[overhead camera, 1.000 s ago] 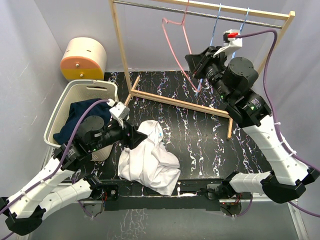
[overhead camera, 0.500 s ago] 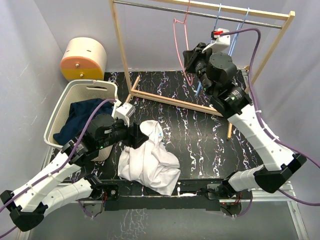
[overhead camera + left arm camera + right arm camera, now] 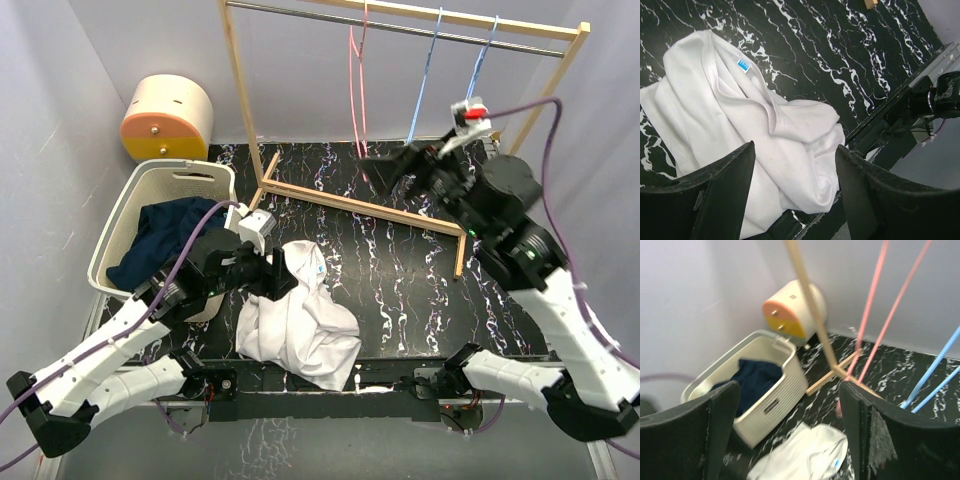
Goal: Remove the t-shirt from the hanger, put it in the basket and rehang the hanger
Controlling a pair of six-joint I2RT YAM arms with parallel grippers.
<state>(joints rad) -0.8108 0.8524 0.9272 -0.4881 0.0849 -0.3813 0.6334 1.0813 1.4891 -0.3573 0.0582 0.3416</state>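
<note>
Work is still under way at the table: the white t-shirt (image 3: 300,325) lies off its hanger in a crumpled heap on the black marbled table (image 3: 400,270), near the front edge and just right of the laundry basket (image 3: 115,230). The basket holds a dark blue garment (image 3: 160,235).

The left arm reaches in low from the near left corner, its left gripper (image 3: 794,152) hovering over the heap's upper left edge. Its wrist camera shows the jaws spread wide with nothing between them and the shirt's collar and blue label below.

Behind, the pink hanger (image 3: 356,80) hangs bare from the rail (image 3: 400,25) of the wooden rack, with two blue hangers (image 3: 420,85) to its right, also bare.

The right arm stands high on the right, elbow raised and forearm angled back toward the rack. The right gripper (image 3: 790,390) is near the pink hanger's lower end but apart from it, its jaws likewise wide and empty.

With the shirt free of the hanger and neither gripper holding anything, the heap still has to be picked up.
</note>
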